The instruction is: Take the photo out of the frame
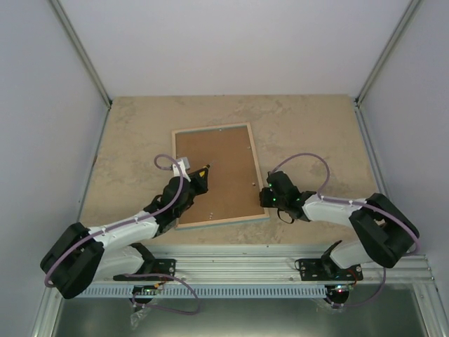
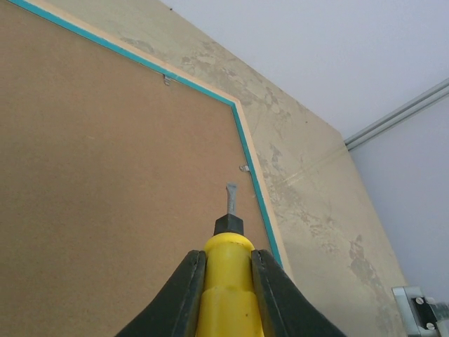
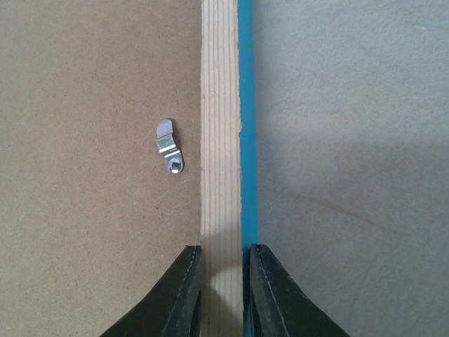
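Observation:
The frame point(image 1: 210, 128) lies face down on the table, its pale wood rim point(image 3: 221, 140) and turquoise edge point(image 2: 256, 189) showing. A brown backing board point(image 1: 217, 175) fills it and hides the photo. My left gripper point(image 1: 198, 179) is shut on a yellow-handled screwdriver point(image 2: 226, 281). Its grey blade point(image 2: 231, 200) hovers over the board, pointing toward a small metal clip point(image 2: 243, 168) by the frame's rim. My right gripper point(image 3: 222, 249) is slightly open around the frame's right rim near the front corner, one finger on either side.
A metal turn clip point(image 3: 169, 146) sits on the backing board just inside the right rim, and another clip point(image 2: 167, 79) shows further along the frame's edge. The beige table point(image 1: 309, 133) is walled at both sides. An aluminium rail point(image 1: 280, 263) runs along the near edge.

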